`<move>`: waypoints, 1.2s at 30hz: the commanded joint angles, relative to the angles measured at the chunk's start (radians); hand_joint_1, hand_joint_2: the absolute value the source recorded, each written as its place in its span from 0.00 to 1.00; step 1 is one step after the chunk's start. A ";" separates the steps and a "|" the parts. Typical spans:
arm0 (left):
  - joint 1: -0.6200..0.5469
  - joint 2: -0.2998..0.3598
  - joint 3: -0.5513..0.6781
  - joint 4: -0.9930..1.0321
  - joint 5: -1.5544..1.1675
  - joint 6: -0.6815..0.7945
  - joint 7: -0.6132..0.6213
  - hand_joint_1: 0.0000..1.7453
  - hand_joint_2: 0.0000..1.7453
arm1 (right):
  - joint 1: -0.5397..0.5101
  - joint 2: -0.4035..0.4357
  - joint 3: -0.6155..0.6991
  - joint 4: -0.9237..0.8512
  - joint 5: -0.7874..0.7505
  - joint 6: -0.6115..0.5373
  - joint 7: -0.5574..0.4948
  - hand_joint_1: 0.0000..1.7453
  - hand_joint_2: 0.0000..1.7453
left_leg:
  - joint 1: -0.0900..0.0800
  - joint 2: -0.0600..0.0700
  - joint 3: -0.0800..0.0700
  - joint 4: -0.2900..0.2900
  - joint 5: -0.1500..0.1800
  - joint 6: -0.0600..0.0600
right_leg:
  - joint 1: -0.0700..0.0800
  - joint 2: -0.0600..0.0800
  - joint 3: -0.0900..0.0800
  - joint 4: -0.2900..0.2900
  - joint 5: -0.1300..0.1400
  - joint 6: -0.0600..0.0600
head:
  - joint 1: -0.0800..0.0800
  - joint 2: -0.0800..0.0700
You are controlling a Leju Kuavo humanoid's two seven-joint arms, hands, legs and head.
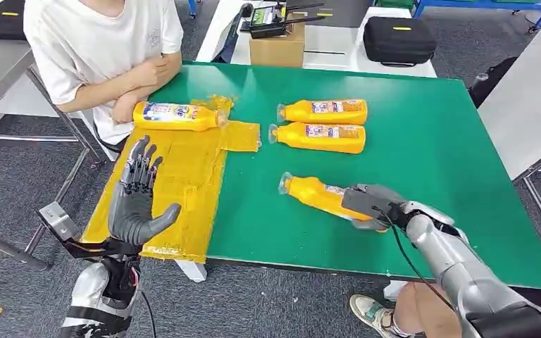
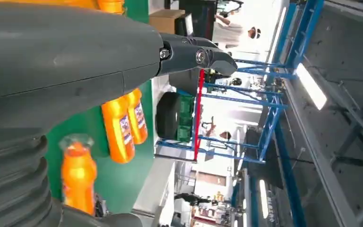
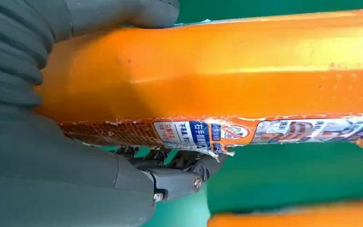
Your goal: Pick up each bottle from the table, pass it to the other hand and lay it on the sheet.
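Note:
An orange bottle [image 1: 313,192] [image 3: 241,71] lies on the green table [image 1: 437,155] near its front edge, cap pointing left. My right hand [image 1: 370,204] grips its base end, thumb on one side and fingers [image 3: 179,177] on the other. Raised over the near part of the yellow sheet [image 1: 183,176] at the table's left end, my left hand [image 1: 135,204] [image 2: 66,61] is open and holds nothing. One bottle [image 1: 176,115] lies across the sheet's far end. Two more bottles [image 1: 327,110] [image 1: 320,137] lie side by side mid-table, also seen as bottles [image 2: 119,127] in the left wrist view.
A person in a white shirt [image 1: 106,49] sits at the table's far left corner with arms folded, close to the sheet. Another person's leg and shoe [image 1: 380,310] are by the front edge under my right arm. A cardboard box [image 1: 276,46] and black case [image 1: 398,39] stand behind the table.

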 commanded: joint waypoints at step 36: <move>-0.035 0.001 -0.430 0.168 -0.245 -0.084 0.026 0.00 1.00 | 0.417 0.247 0.104 -0.639 -0.106 -0.214 -0.345 1.00 1.00 | 0.001 0.001 -0.011 -0.001 -0.002 -0.003 | 0.001 0.001 -0.011 0.000 -0.002 0.000 | -0.001 0.000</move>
